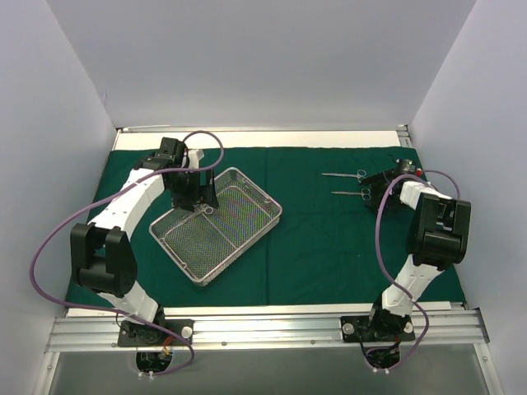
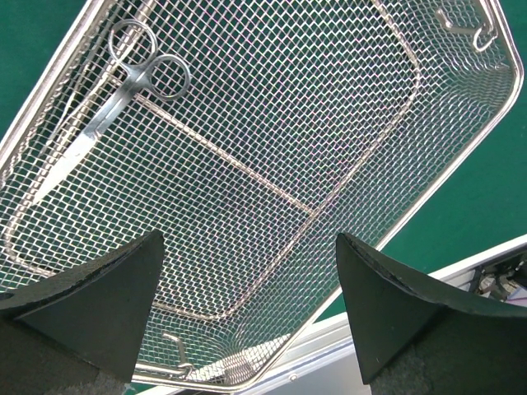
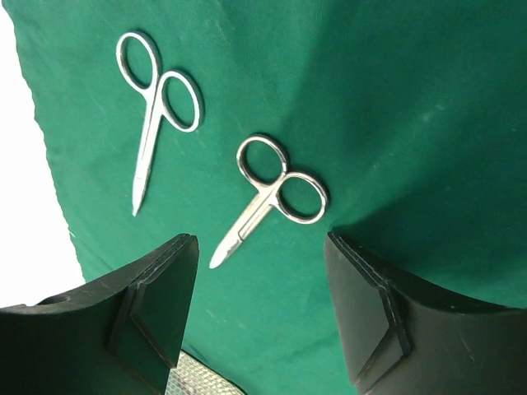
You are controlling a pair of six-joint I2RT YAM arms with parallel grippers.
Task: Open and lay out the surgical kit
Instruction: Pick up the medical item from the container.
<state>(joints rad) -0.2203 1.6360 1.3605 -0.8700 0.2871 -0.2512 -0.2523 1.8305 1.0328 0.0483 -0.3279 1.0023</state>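
You were mid-layout: first scissors [image 3: 148,140] and second scissors [image 3: 247,226] lay on the green cloth [image 1: 329,239] beneath your right tool [image 3: 259,239], spread and empty. Your left tool [image 2: 247,247], also spread, hung over the mesh tray [image 1: 241,250]; the next move likely called for pinching the third scissors [image 2: 115,103] inside.

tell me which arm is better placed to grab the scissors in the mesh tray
Left: left pincer hovers open over the mesh tray holding the scissors; right pincer is over the cloth.
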